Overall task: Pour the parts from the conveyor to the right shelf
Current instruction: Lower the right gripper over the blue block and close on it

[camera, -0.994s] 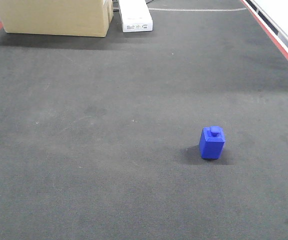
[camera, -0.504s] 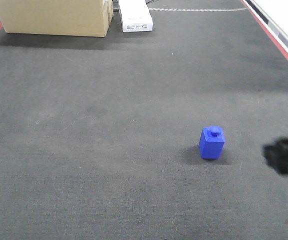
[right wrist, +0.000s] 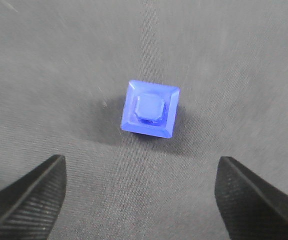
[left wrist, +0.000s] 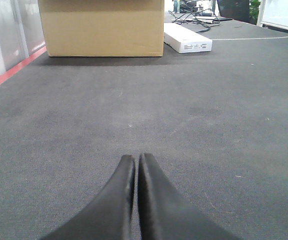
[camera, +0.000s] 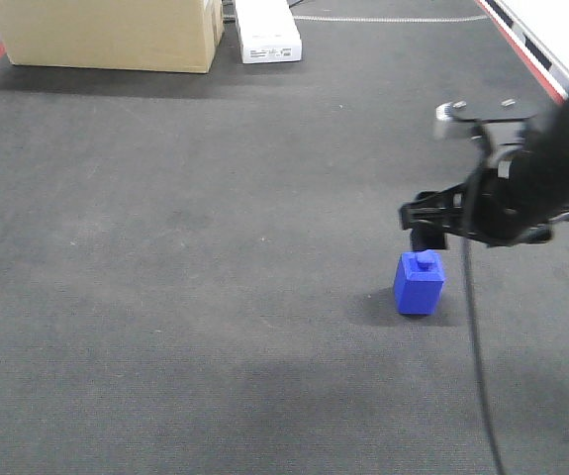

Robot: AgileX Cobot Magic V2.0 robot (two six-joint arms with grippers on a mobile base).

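So the right end effector [right wrist: 139,158], only partly in the front view a second earlier, hung spread wide and empty right above the small deep-blue plastic studded block [right wrist: 150,109] on the dark grey ribbed conveyor belt [right wrist: 43,60], left end effector [left wrist: 135,160] pinched closed on nothing.

The block [camera: 419,282] stands on the conveyor [camera: 185,297], with the cardboard box [camera: 106,35] far behind.

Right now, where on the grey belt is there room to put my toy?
The dark grey ribbed belt is bare across its left and middle, from the tan cardboard box and flat white box at the far end to the near edge. Crowded on the right, where the open right gripper hovers over the small blue studded block.
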